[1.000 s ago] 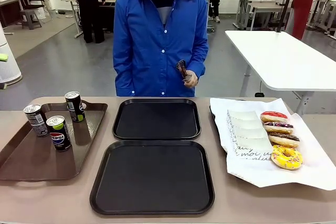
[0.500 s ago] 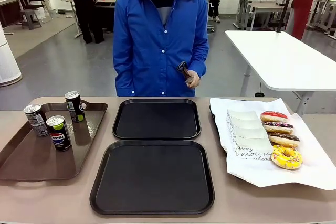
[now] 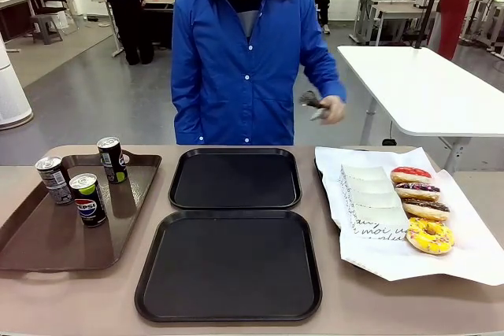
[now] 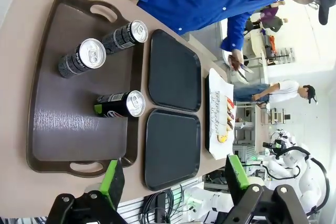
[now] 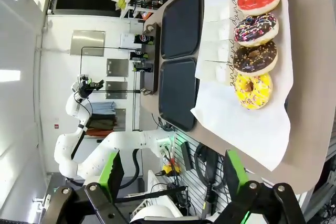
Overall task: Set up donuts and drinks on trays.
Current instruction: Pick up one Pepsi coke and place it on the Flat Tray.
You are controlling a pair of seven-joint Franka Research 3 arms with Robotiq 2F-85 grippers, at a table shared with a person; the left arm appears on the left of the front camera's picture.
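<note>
Two black trays lie bare mid-table, the far one [image 3: 235,178] and the near one [image 3: 229,265]. Three drinks [image 3: 87,200] stand on a brown tray [image 3: 47,245] at the left. Several donuts [image 3: 425,209] sit in a row on white paper [image 3: 409,261] at the right, beside paper sleeves [image 3: 368,198]. My left gripper [image 4: 173,178] hangs open high off to the left side. High off to the right side, my right gripper [image 5: 174,174] is open too. Both hold nothing.
A person in a blue shirt stands at the far side, holding tongs [image 3: 312,101] in a hand raised above the table's far right. A white table [image 3: 425,88] stands behind at the right. Bare tabletop runs along the front edge.
The person's hand with the tongs has swung out from the body toward the right, over the donut side. Nothing on the table has moved.
</note>
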